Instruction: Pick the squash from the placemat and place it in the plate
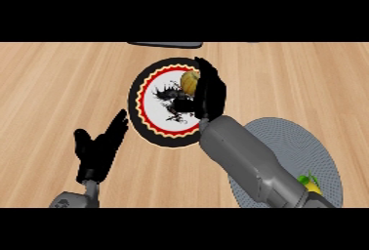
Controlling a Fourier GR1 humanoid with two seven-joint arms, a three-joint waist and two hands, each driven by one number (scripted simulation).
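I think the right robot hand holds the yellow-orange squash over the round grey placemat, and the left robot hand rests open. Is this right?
Not quite: in the head view, the right robot hand holds the yellow-orange squash over the round plate with the red and black rim, not the round grey placemat. The left robot hand does rest open.

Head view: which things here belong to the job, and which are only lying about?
Job:
- squash, held in the right robot hand over the plate
- plate
- placemat

Lying about:
- small yellow-green item on the placemat
- dark object at the far edge
- left robot hand, resting open
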